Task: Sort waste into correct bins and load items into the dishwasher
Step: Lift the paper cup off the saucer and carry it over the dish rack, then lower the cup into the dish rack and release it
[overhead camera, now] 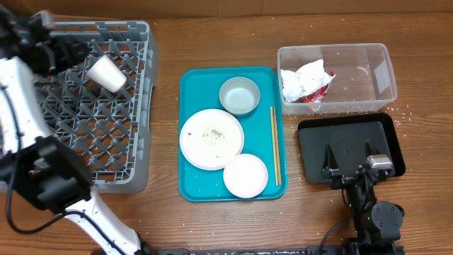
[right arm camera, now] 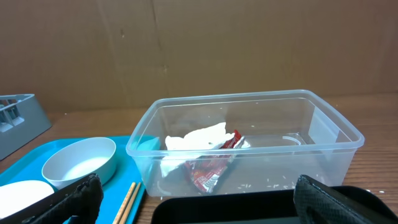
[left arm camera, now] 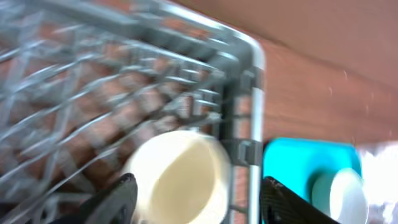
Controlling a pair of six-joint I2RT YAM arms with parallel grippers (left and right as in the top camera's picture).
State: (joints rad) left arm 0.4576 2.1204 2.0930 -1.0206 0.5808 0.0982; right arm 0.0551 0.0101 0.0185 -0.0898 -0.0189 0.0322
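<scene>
Small cup (overhead camera: 106, 72) tilted among pegs at far right of grey dish rack (overhead camera: 134, 142), beyond spread fingers of left tool (left arm camera: 199, 188), unpinched. Right tool (overhead camera: 350, 157) spread wide over black tray (overhead camera: 311, 134), near right on desk (overhead camera: 212, 32).

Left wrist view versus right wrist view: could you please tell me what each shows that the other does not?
Only the left wrist view shows the cup, which sits in the rack. Only the right wrist view shows the tub holding the napkin and wrapper, plus the chopsticks and black tray. Both show the teal tray and part of the rack.
</scene>
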